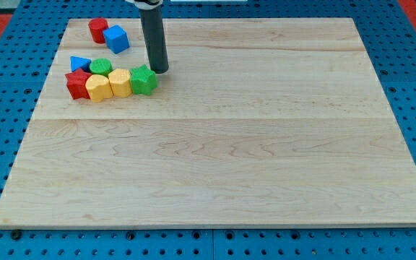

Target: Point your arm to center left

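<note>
Bare counter (215,173) fills the near side. Your tip (159,71) sits just right of the green star (144,79); centre left lies beyond that cluster. No fingers fitted.

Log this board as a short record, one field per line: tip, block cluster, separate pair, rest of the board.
tip: my tip rests on the wooden board, just above and right of the green star block
cluster: red star block, yellow block, second yellow block and green star in a row; blue triangle block and green round block behind
pair: red block beside blue cube, top left
rest: no other blocks
</note>
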`<move>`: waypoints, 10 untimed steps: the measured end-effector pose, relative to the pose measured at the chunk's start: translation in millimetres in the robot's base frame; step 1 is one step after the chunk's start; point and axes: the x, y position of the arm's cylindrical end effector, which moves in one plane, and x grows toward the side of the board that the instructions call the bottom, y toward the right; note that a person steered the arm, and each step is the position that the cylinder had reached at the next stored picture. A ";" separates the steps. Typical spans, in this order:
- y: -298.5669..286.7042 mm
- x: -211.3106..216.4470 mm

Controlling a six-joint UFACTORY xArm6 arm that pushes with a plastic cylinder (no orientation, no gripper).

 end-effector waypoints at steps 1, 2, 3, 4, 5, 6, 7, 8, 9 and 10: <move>1.3 -1.2; 1.8 -1.2; 11.2 8.8; 33.9 67.9; -14.4 141.0; -104.6 144.0; -189.0 143.9; -216.4 128.3; -216.6 121.7; -216.4 120.5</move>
